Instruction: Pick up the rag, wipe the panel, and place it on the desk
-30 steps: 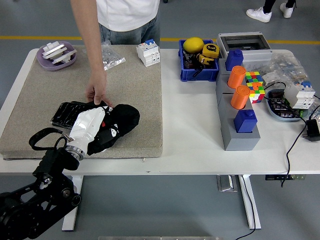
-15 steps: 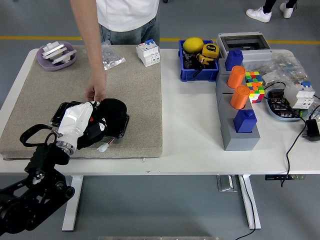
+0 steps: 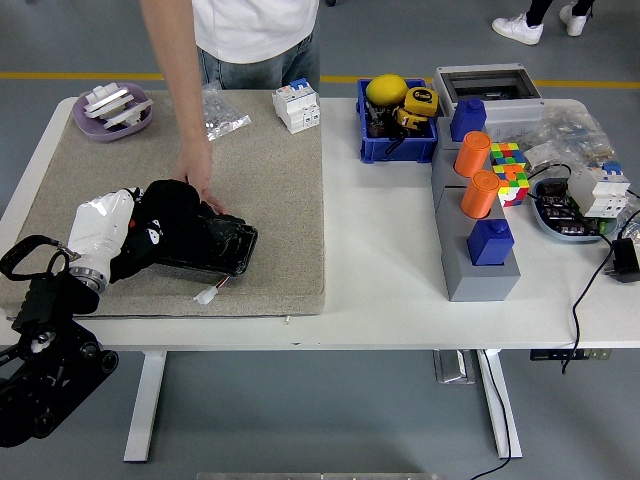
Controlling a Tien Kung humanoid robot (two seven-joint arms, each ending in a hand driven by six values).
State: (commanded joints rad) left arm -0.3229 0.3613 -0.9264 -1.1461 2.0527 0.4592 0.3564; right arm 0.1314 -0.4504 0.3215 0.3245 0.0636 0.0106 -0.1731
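Observation:
A black rag [image 3: 168, 212] with small white print lies bunched over the left end of a glossy black panel [image 3: 222, 246] on a beige mat [image 3: 275, 190]. My left hand [image 3: 128, 235], white with a black arm, comes in from the lower left and is shut on the rag, pressing it onto the panel. A person stands at the far side, and their hand [image 3: 197, 182] rests on the panel's far edge just behind the rag. A small white connector [image 3: 207, 294] sticks out from the panel's near edge. My right hand is out of view.
On the mat's far edge are a purple bowl [image 3: 113, 111], a bag of screws [image 3: 222, 112] and a white breaker [image 3: 297, 105]. To the right stand a blue bin [image 3: 397, 126], a grey stand with orange cylinders [image 3: 478, 192], a colour cube [image 3: 508, 170] and cables.
My left hand has dragged the rag leftward across the panel, uncovering its right part. The person's hand has stayed on the panel's far edge.

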